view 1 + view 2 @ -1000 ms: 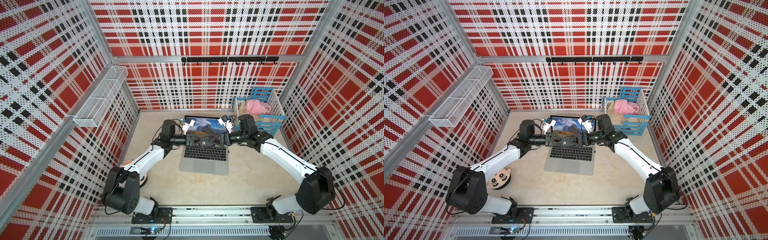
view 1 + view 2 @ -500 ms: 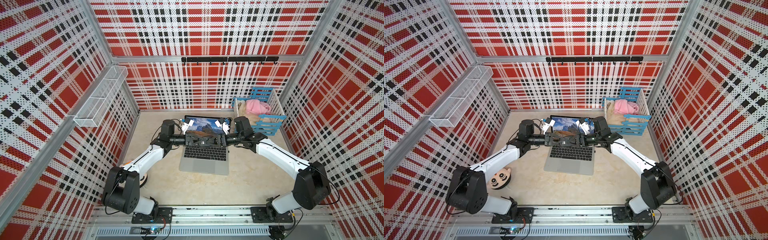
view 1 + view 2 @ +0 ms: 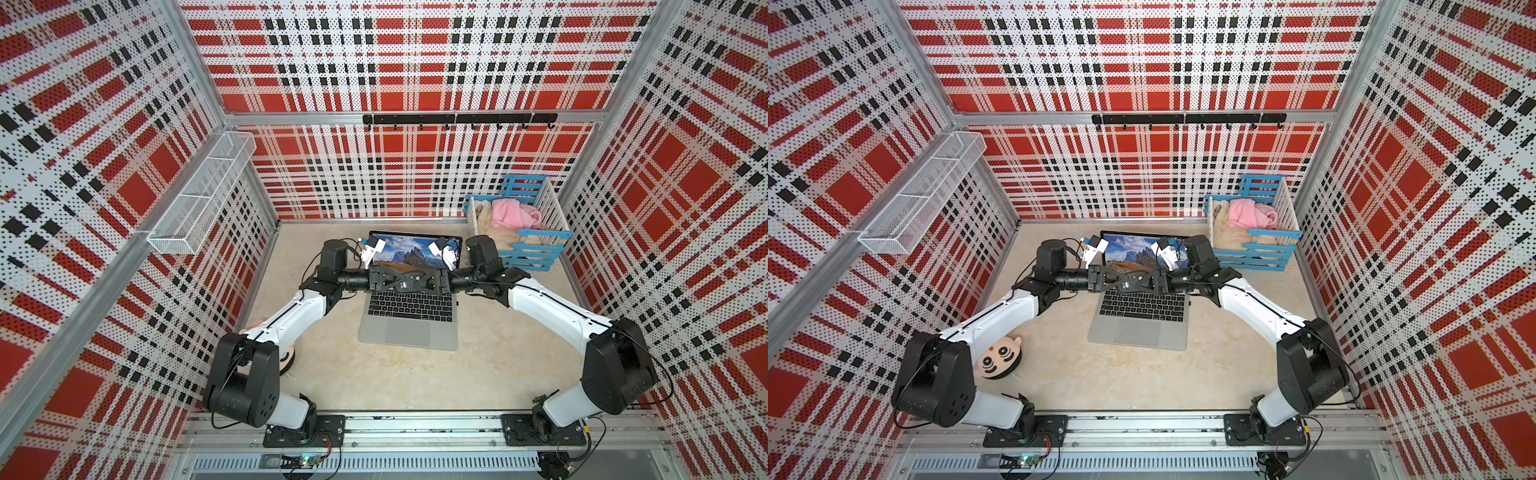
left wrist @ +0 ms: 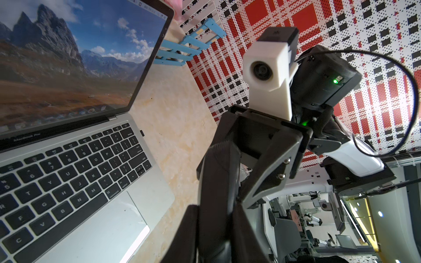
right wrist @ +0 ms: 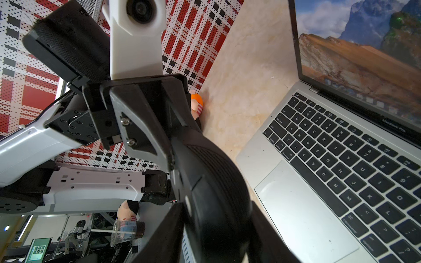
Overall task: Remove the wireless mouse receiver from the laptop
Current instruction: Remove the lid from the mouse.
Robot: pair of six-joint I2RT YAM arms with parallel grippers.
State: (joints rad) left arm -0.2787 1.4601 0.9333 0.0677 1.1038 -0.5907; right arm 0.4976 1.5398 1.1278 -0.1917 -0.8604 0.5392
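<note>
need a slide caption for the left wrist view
right gripper and its white wrist camera loom beside the open MacBook Pro, tiny dark receiver plugged into its side, blue crate behind

We see bright, even light and soft shadows. The laptop [image 4: 75,177] shows white glare. Wrist views bend.

A pale marbled worktop [image 3: 415,374] is carrying the open laptop [image 3: 409,332] at its middle. A blue crate [image 3: 536,249] is sitting in a far corner, and a plush toy [image 3: 1000,359] is lying nearer the front.
</note>
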